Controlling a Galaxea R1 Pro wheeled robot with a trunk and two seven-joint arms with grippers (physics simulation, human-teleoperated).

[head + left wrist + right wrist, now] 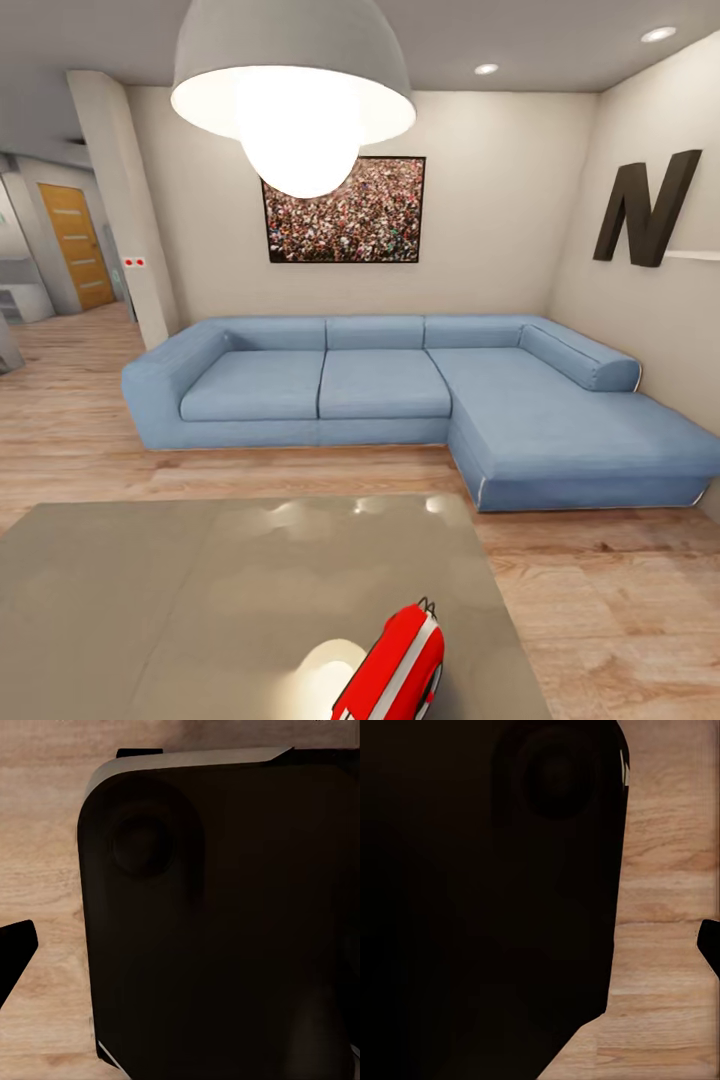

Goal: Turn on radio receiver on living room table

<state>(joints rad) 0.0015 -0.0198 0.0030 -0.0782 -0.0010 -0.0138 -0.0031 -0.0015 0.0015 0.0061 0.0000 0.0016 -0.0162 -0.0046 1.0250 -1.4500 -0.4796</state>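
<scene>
The radio receiver (395,665) is a bright-red rounded box with a white edge band and a thin wire handle. It stands at the near right of the glossy grey-taupe table (200,600), cut off by the head view's lower edge. Its dial face is turned away, so I cannot see it. A blue L-shaped sofa (400,390) stands beyond the table in the living room. In the left wrist view a black fingertip (15,956) pokes in over the wood floor. A similar dark tip (710,945) shows in the right wrist view. Neither view shows how the jaws stand.
A big white pendant lamp (295,90) hangs close in front. A crowd photo (345,210) and a dark letter N (645,205) are on the beige walls. A pillar (125,210) and a wooden door (75,245) lie far left. Both wrist views look past my dark body (225,915) at the floor (667,870).
</scene>
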